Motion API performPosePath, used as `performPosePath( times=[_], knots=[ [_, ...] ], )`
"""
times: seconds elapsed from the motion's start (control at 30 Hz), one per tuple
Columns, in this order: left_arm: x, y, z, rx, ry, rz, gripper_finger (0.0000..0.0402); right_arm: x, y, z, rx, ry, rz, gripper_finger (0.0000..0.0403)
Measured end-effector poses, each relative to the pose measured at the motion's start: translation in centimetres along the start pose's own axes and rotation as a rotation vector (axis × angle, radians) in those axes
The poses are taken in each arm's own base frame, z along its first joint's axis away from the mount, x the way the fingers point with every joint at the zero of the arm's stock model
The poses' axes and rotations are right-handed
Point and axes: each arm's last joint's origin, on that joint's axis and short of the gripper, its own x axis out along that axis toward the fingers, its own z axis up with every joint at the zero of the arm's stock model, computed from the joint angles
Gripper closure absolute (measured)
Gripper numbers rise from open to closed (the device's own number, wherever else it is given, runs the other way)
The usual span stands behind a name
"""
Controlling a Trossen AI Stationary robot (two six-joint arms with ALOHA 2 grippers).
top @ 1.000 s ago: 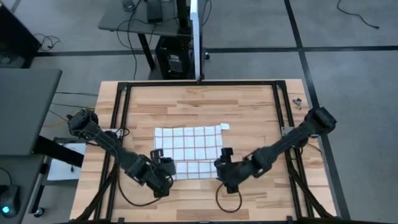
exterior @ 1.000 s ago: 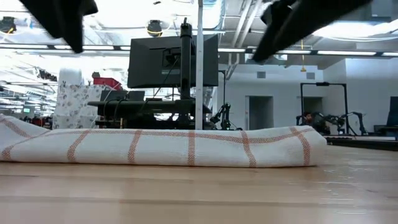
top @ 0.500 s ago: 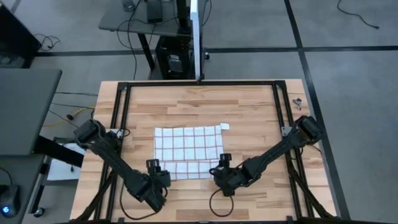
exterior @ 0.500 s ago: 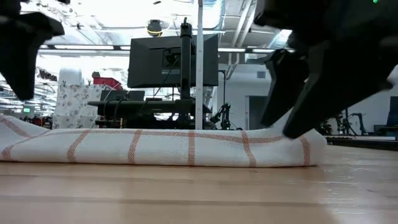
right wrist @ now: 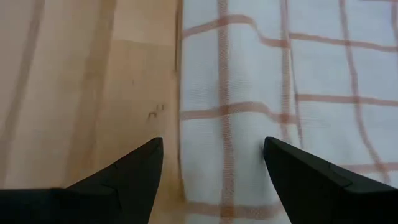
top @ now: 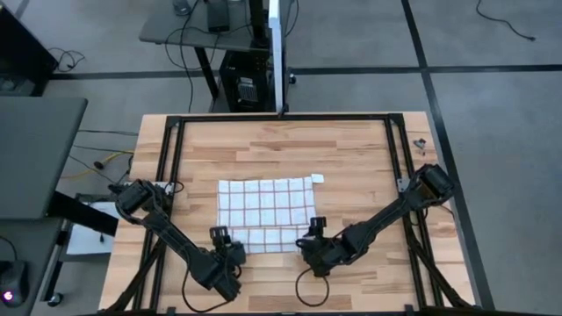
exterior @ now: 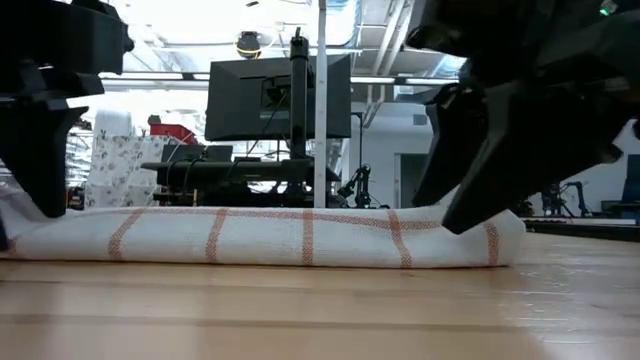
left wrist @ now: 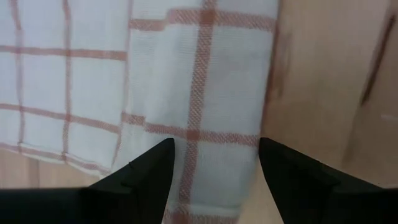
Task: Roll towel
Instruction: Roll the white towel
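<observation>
we see the wooden table with the towel spread near its middle, the near edge folded into a low roll along the front. our left gripper sits at the roll's left end, fingers spread wide astride the rolled edge, clamping nothing. our right gripper sits at the roll's right end, fingers likewise spread over the cloth, holding nothing. a small white tag lies at the towel's far right corner.

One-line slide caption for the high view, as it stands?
Both open grippers, left gripper and right gripper, sit at opposite ends of the towel's rolled near edge on the wooden table.
</observation>
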Motion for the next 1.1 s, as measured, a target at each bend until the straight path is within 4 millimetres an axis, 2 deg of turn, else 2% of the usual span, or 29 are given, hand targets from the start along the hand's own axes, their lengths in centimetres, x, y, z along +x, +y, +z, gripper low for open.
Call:
performPosePath(
  times=[0.13, 0.27, 0.5, 0.77, 0.97, 1.1],
  knots=[
    [0.1, 0.0, 0.1, -0.010, -0.008, -0.002, 0.0185, 1.7, 0.0, -0.7, -0.001, 0.038, -0.028, 0.0133],
    [0.1, -0.1, 0.2, -0.014, -0.018, -0.007, 0.0185, 2.2, 0.9, -1.1, -0.022, 0.039, -0.030, 0.0133],
    [0.1, -0.2, 0.4, -0.027, -0.030, -0.019, 0.0185, 1.7, 1.0, -1.1, 0.001, 0.043, -0.025, 0.0133],
    [0.1, 0.0, 0.3, 0.006, -0.020, -0.005, 0.0185, -0.4, 0.7, -0.1, -0.004, -0.010, 0.026, 0.0133],
    [0.1, 0.0, 0.3, 0.009, -0.019, -0.005, 0.0185, -0.6, 1.9, -0.5, -0.008, -0.021, 0.051, 0.0133],
    [0.1, 0.0, 0.3, 0.007, -0.019, -0.005, 0.0185, 0.3, 2.0, -1.2, -0.014, 0.017, 0.023, 0.0133]
  ],
)
